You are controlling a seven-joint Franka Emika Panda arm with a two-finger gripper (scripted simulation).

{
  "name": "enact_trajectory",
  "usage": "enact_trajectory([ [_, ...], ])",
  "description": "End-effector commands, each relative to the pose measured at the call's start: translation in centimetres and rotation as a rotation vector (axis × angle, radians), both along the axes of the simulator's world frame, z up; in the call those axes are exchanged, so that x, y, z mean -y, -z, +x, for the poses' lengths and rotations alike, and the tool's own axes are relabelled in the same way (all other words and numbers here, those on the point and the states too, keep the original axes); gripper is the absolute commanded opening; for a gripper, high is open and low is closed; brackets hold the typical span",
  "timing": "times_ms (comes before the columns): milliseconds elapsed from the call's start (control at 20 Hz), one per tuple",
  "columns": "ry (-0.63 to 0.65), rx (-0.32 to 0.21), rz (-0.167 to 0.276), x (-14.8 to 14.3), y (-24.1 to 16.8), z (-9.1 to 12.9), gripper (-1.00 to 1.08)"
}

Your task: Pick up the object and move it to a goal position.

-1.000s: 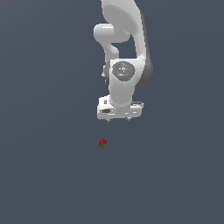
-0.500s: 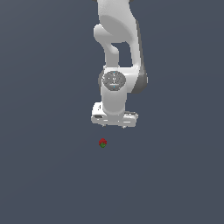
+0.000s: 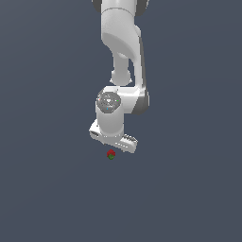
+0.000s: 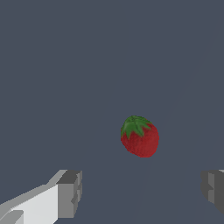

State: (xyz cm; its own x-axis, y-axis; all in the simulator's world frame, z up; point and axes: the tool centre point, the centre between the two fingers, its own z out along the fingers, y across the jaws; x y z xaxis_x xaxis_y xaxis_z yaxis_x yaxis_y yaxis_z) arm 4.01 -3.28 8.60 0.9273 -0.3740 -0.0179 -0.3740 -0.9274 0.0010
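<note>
The object is a tiny red strawberry-like lump with a green patch (image 3: pixel 110 154), lying on the dark grey floor. In the wrist view it (image 4: pixel 140 136) shows as a red berry with a green leafy cap, lying ahead of the fingers and between their lines. My white gripper (image 3: pixel 114 144) hangs just above the object in the exterior view, its hand tilted. The jaws stand wide apart with nothing between them; one grey fingertip (image 4: pixel 70 193) shows at one side of the wrist view and the other at the opposite edge (image 4: pixel 213 187).
The white arm (image 3: pixel 122 52) rises from the gripper to the top of the exterior view. A plain dark grey surface (image 3: pixel 189 189) lies all around.
The arm has come down and shifted toward the exterior view's left, so the gripper now hangs just above the object. The object has not moved.
</note>
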Motion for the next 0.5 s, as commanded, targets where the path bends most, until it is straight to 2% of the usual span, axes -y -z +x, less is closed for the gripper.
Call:
enact_trajectory([
  [0, 0.049, 0.008, -0.003, 0.72, 0.57, 0.59, 1.0],
  [450, 0.104, 0.015, -0.006, 1.64, 1.29, 1.18, 1.0],
])
